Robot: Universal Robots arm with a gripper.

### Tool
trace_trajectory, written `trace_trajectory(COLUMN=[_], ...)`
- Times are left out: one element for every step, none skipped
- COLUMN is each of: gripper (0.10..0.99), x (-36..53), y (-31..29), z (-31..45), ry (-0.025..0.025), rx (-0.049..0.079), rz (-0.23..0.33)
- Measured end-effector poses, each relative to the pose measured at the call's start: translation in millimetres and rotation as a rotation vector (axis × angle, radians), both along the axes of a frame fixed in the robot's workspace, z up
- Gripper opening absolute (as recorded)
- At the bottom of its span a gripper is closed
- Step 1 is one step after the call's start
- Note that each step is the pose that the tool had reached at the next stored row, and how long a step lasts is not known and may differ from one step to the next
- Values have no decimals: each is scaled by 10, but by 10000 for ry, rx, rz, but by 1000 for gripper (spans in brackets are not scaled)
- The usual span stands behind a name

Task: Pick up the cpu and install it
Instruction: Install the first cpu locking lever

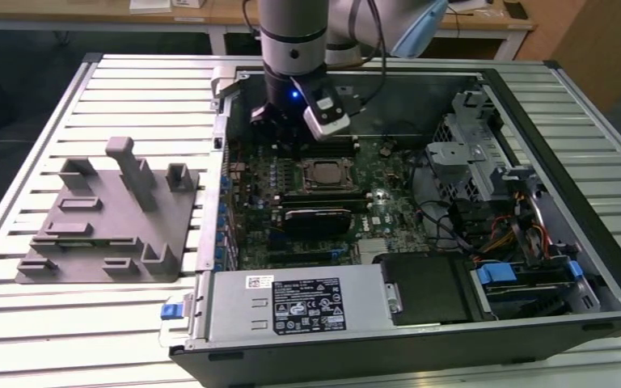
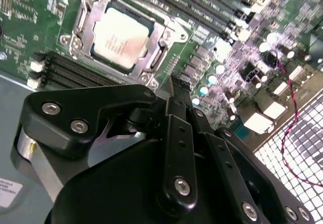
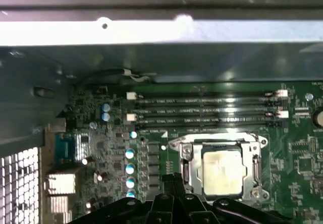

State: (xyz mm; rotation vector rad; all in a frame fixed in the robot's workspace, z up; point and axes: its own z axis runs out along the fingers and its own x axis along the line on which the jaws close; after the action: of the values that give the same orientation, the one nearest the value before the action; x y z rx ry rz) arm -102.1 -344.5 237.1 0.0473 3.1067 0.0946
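Already the flat silvery cpu fills its metal socket frame; black claw closed, empty.

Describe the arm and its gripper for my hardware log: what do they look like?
The arm is a grey tube segment with a pale blue joint cap and black cables running along it. A white camera block is mounted near the wrist, beside a small blue light. The gripper is matte black, built of bolted linkage bars with silver screw heads.

Slatted metal table, wooden desks behind
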Motion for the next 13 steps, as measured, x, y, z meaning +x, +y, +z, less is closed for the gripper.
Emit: trace_trajectory(gripper=[106,106,106,106,106,106,106,106,106,106,106,106,106], x=[-10,-21,-33,-45,-56,-66,-77,-88,-97,-106,-113,-120,-123], y=[-1,-1,-2,-3,-3,-5,-6,-7,-9,-10,-11,-12,-13], z=[-1,-2,-4,-6,-7,-8,-9,-9,-10,-11,-11,-12,-12], ry=[0,1,1,1,0,0,0,2,1,1,0,1,1], rx=[90,178,275,365,464,578,705,824,927,1019,1109,1217,1318], rz=[0,0,0,0,0,2,1,0,1,1,1,-1,-1])
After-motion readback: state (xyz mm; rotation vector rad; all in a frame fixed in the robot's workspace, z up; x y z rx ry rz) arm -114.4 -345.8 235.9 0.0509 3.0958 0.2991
